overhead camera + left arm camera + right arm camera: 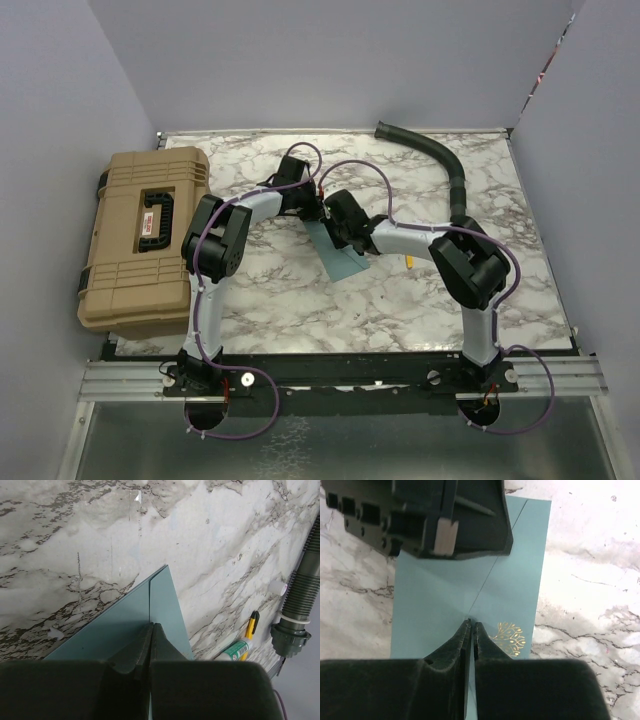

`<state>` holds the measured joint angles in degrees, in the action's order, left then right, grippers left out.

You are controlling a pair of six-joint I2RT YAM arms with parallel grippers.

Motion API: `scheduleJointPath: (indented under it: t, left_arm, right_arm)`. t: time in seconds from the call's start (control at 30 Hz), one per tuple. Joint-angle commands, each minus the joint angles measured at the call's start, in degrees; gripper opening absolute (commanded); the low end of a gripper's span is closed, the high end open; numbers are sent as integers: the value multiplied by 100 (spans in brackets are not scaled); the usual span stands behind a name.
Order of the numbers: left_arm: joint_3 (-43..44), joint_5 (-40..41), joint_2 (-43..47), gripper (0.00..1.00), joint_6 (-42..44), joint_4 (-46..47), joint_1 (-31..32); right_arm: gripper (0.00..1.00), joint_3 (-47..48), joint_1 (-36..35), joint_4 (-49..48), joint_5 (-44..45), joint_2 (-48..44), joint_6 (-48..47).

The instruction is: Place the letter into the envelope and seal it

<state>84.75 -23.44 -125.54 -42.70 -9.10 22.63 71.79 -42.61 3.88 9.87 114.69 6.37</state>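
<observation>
The teal envelope (340, 258) lies flat on the marble table (300, 300) at the centre, flap folded down. In the left wrist view the envelope (120, 625) shows a flap seam. In the right wrist view the envelope (435, 595) carries a gold tree emblem (509, 637). My left gripper (306, 208) is shut with its tips (151, 626) over the envelope near its far end. My right gripper (337, 232) is shut with its tips (471, 623) at the flap's point. The left gripper (445, 515) is seen just beyond it. The tan letter is not visible in any view.
A tan hard case (145, 240) stands at the table's left edge. A dark ribbed hose (440, 165) curves across the back right and shows in the left wrist view (300, 595). A green-white glue stick (235, 650) and a yellow pen (251, 630) lie right of the envelope.
</observation>
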Motion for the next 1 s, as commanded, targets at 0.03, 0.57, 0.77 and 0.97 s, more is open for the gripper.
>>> scheduleJointPath:
  t: [0.03, 0.57, 0.77, 0.97]
  left_arm:
    - [-299, 480, -669, 0, 218, -938, 22]
    - [-284, 464, -674, 0, 356, -964, 4]
    - [-266, 472, -691, 0, 376, -977, 4]
    - [-257, 472, -709, 0, 410, -987, 7]
  right_arm:
    - [9, -693, -246, 1160, -190, 144, -140]
    - [6, -847, -180, 1506, -294, 163, 671]
    - [6, -1293, -121, 1587, -356, -102, 905]
    - [6, -1502, 8, 1691, -488, -286, 1202]
